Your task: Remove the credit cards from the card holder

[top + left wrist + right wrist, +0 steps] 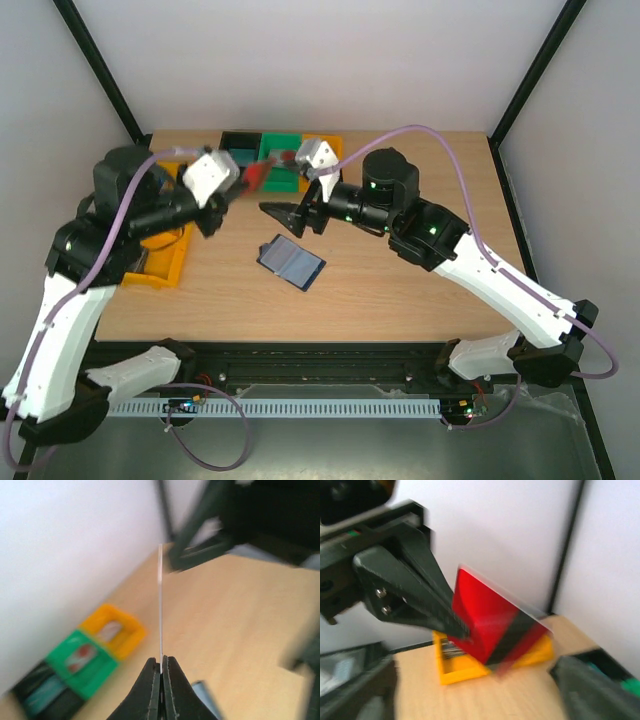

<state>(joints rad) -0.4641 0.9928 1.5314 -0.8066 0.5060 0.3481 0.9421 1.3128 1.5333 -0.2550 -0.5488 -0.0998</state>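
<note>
Top external view: the card holder point(291, 262) lies opened flat on the table point(400, 290), between the two arms and on the near side of both grippers. Nothing touches it.
Card in play: a red card point(266, 171) is held in the air over the far half of the table, well apart from the holder.
Left gripper point(244, 184): its fingers are pressed together on one end of the card. The left wrist view shows the card edge-on, standing straight out from the tips.
Right gripper point(285, 188): its fingers are spread wide, both off to one side of the card. The blurred right wrist view shows no contact.
Key relation: the card's long axis runs from the left fingertips toward the right gripper, so only the left arm carries it.
Holder axis: diagonal, from far-left to near-right, with the pockets facing up.
Nearer arm: judged to be the right, whose lower finger hangs just beyond the holder's far edge.
Cards left inside: cannot tell.
Bins: a row of bins point(281, 150) stands at the far edge, close behind the card.
</note>
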